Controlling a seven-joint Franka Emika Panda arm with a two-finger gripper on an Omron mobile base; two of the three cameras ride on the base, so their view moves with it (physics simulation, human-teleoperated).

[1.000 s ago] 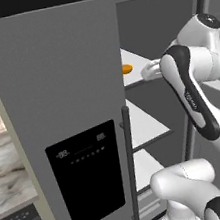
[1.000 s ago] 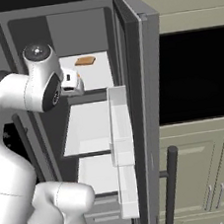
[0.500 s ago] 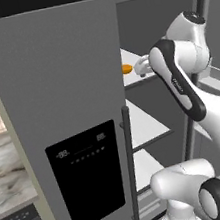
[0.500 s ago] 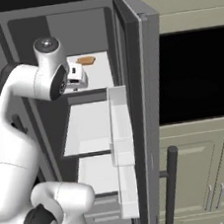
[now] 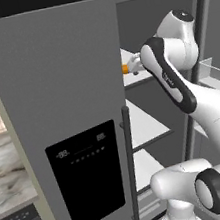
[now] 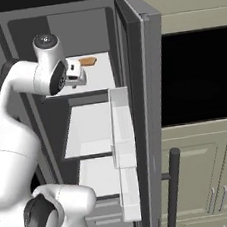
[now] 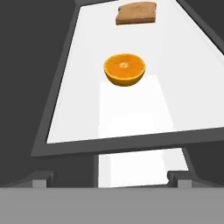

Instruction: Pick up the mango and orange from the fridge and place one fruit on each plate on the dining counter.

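Kitchen interior, rendered. Fridge [image 5: 68,88]: tall, matte grey, double-door; the left door is closed and carries a black dispenser panel [image 5: 87,174] and a long dark vertical handle [image 5: 131,169]. The right door [image 6: 147,106] stands swung open, with white door bins [image 6: 122,134] on its inner face. Interior walls are dark grey.

White shelves [image 6: 90,131]: three levels visible in the right base view, stacked one below another. The top shelf [image 7: 131,100] is a flat white panel with a grey front rim.

Orange [image 7: 124,69]: lies on the top shelf, roughly midway along its depth, showing a cut-looking flat orange face toward the hand camera. In the left base view a sliver of it [image 5: 125,69] shows past the closed door's edge.

Brown slice, bread-like [image 7: 136,12]: at the back of the same shelf, well apart from the orange; also seen as a tan patch [image 6: 88,61] in the right base view.

Gripper [image 7: 111,177]: at the front edge of the top shelf, pointing in along it toward the orange. Fingers [image 7: 40,180] are spread fully wide and grasp nothing; the orange sits well ahead of them, untouched.

Surroundings: pale cabinets [image 6: 213,173] and a black recess [image 6: 199,75] right of the fridge; marble-patterned surface [image 5: 8,169] at far left.
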